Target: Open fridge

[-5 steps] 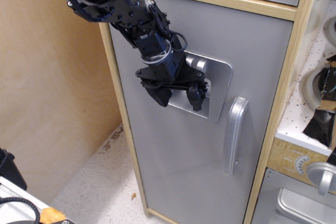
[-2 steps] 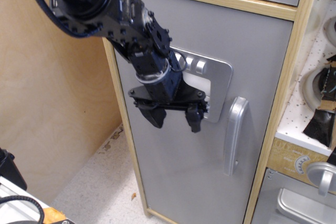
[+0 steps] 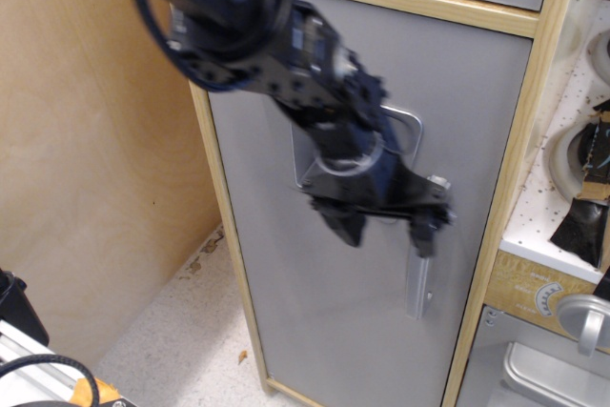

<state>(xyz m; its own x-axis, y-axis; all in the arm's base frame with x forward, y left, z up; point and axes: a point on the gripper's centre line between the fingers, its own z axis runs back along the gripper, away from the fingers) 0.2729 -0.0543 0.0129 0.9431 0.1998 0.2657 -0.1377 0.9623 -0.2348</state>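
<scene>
The fridge (image 3: pixel 381 188) stands upright and fills the middle of the view, its light wood frame running down both sides of a large matte grey door (image 3: pixel 334 331). The door sits flush in the frame, closed, so nothing inside it shows. A recessed silver dispenser panel (image 3: pixel 405 126) sits in the upper half of the door, mostly hidden behind the arm; only its upper right corner and a strip of its left edge show. The curved silver handle (image 3: pixel 417 283) runs vertically near the door's right edge, its lower part plainly visible.

To the right of the fridge, a white speckled counter (image 3: pixel 543 197) meets the frame; round silver rings are set into it near its right edge, and a dark object (image 3: pixel 581 221) lies on it toward the front right corner. Below the counter's front edge are a wood panel with a dial and a silver oven door (image 3: pixel 548 374) with its own handle.

The black arm (image 3: pixel 248 26) reaches down from the upper left, blurred. The gripper (image 3: pixel 386 226) is spread wide, holding nothing. Its right-hand finger (image 3: pixel 422 233) overlaps the upper part of the handle; whether it touches cannot be told. The other finger (image 3: pixel 345 226) hangs in front of the bare door.
</scene>
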